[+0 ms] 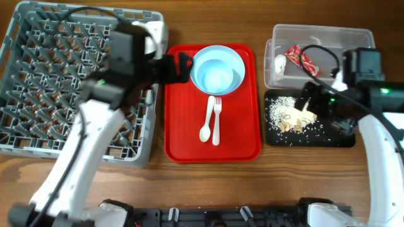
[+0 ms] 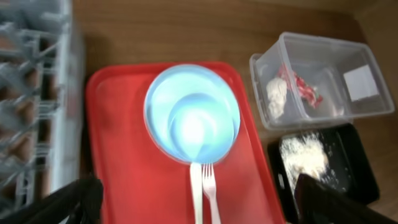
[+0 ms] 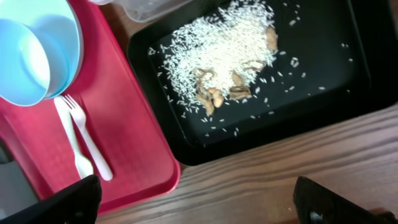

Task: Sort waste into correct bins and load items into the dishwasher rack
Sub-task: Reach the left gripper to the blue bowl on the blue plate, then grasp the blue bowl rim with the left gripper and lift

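The light blue bowl [image 1: 217, 69] [image 2: 193, 112] sits at the far end of the flat red tray. The white spoon [image 1: 206, 123] and fork [image 1: 216, 120] lie side by side just in front of it. My left gripper [image 1: 180, 66] [image 2: 199, 208] is open and empty, above the tray's left side. The clear tub [image 1: 328, 38] holds the red wrapper [image 1: 302, 58] and the white scrap [image 1: 279, 63]. The black tray [image 1: 328, 135] holds rice crumbs [image 1: 290, 113] [image 3: 217, 56]. My right gripper [image 1: 328, 107] [image 3: 199, 205] is open and empty, above the black tray's middle. A light blue plate is under the bowl; green bowl and yellow cup are not seen.
The grey dishwasher rack [image 1: 44, 75] fills the left side, with my left arm reaching across its right part. The red tray [image 1: 183, 126] lies between the rack and the bins. Bare wooden table runs along the front.
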